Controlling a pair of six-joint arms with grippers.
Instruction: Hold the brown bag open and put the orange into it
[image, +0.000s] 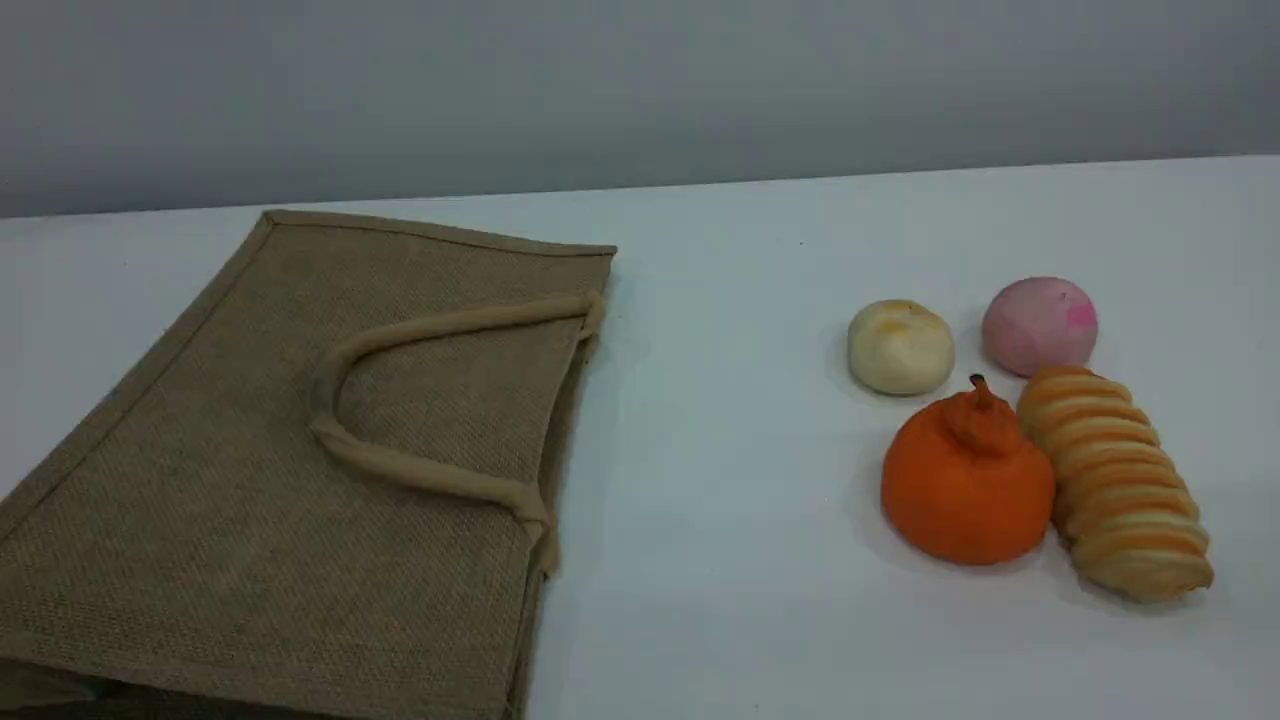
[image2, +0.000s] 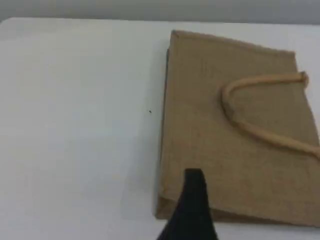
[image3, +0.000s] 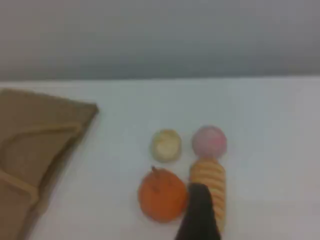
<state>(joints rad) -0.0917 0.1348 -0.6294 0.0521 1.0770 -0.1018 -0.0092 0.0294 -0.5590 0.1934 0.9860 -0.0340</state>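
The brown bag (image: 300, 470) lies flat on the left of the white table, its mouth towards the right and a beige loop handle (image: 400, 470) resting on top. The orange (image: 965, 490) stands on the right, stem up, touching a twisted bread roll. Neither arm shows in the scene view. In the left wrist view my left gripper (image2: 194, 176) hangs above the brown bag (image2: 240, 165) near its edge, with only one dark fingertip visible and nothing held. In the right wrist view my right gripper (image3: 200, 189) hovers beside the orange (image3: 161, 196), holding nothing.
A striped bread roll (image: 1115, 485) lies right of the orange. Behind them sit a pale bun (image: 900, 347) and a pink bun (image: 1040, 325). Bare white table (image: 720, 420) separates the bag from the foods. A grey wall runs behind the table.
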